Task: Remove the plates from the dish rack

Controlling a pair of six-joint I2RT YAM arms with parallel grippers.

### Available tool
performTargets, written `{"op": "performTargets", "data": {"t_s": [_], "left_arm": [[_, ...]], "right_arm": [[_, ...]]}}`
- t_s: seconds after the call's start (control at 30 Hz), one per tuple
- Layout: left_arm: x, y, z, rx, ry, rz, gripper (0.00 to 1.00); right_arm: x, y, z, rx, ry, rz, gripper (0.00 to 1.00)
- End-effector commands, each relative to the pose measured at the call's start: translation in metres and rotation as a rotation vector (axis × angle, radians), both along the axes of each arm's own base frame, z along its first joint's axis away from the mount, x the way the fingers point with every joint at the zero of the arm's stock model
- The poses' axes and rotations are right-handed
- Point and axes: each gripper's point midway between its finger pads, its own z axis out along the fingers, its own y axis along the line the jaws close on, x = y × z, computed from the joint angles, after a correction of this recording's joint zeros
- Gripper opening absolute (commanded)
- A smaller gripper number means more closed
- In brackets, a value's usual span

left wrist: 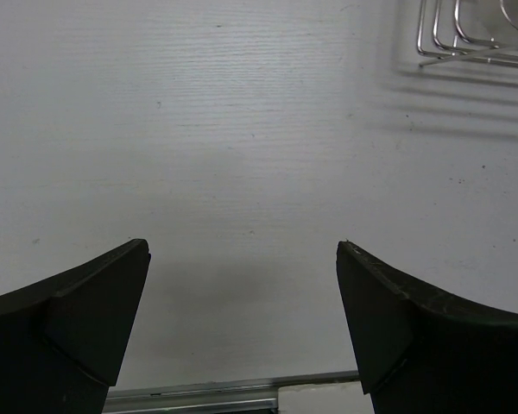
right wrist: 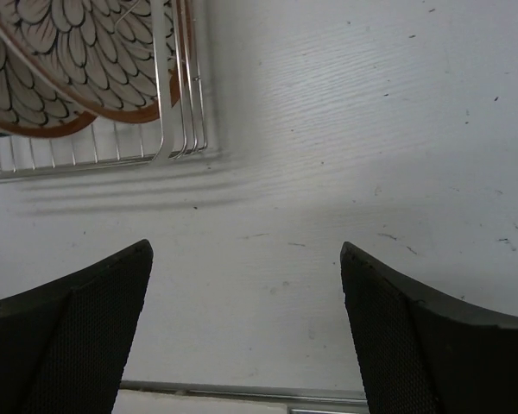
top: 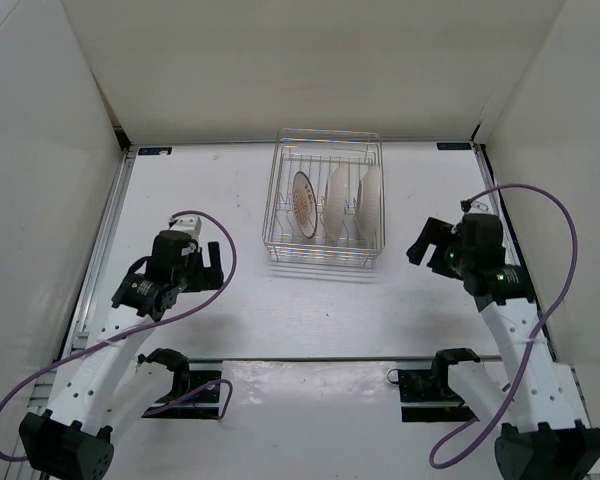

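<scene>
Seemingly three plates upright in dish rack

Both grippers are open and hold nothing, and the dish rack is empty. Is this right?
No. The dish rack is not empty: plates stand on edge in it, as the top external view shows. The left gripper and right gripper are open and hold nothing.
</scene>
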Motion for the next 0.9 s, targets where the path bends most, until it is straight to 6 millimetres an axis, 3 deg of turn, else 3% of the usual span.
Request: {"op": "performTargets", "data": {"t_s": [0.0, 0.07, 0.1, 0.13, 0.17, 0.2, 0.3, 0.33, 0.47, 0.57, 0.63, 0.77, 0.83, 0.87], "left_arm": [[-0.001, -0.015, 0.004, -0.072, -0.011, -0.050, 1.00], [-0.002, -0.020, 0.001, -0.088, 0.001, -0.071, 1.00], [0.001, -0.025, 0.004, -0.106, -0.012, -0.085, 1.00], [-0.003, -0.026, 0.001, -0.108, 0.009, -0.094, 1.00], [-0.003, -0.025, 0.000, -0.106, 0.022, -0.093, 1.00], [-0.005, -0.029, 0.000, -0.116, 0.033, -0.109, 1.00], [-0.007, -0.029, 0.002, -0.119, 0.044, -0.114, 1.00], [-0.008, -0.029, 0.003, -0.117, 0.037, -0.115, 1.00], [-0.011, -0.027, 0.007, -0.121, 0.012, -0.101, 1.00], [-0.010, -0.022, 0.010, -0.106, -0.005, -0.080, 1.00], [-0.011, -0.023, 0.009, -0.111, 0.003, -0.078, 1.00], [-0.011, -0.024, 0.008, -0.111, 0.019, -0.080, 1.00], [-0.011, -0.024, 0.008, -0.107, 0.021, -0.084, 1.00], [-0.012, -0.023, 0.007, -0.104, 0.025, -0.082, 1.00]], "right_arm": [[0.016, -0.020, 0.019, -0.073, 0.013, -0.115, 0.91], [0.025, -0.009, 0.027, -0.034, -0.015, -0.068, 0.91], [0.026, 0.014, 0.025, 0.042, -0.013, 0.045, 0.91], [0.030, 0.024, 0.028, 0.068, -0.034, 0.098, 0.91], [0.042, 0.041, 0.050, 0.136, -0.125, 0.174, 0.91], [0.048, 0.047, 0.050, 0.155, -0.122, 0.191, 0.91], [0.066, 0.048, 0.072, 0.169, -0.156, 0.176, 0.91], [0.073, 0.048, 0.065, 0.156, -0.131, 0.177, 0.91], [0.103, 0.056, 0.088, 0.153, -0.233, 0.219, 0.91], [0.119, 0.067, 0.094, 0.175, -0.233, 0.266, 0.91], [0.130, 0.073, 0.089, 0.186, -0.205, 0.280, 0.89], [0.152, 0.082, 0.084, 0.178, -0.202, 0.300, 0.74], [0.159, 0.084, 0.080, 0.169, -0.185, 0.298, 0.74], [0.167, 0.087, 0.068, 0.164, -0.152, 0.305, 0.74]]}}
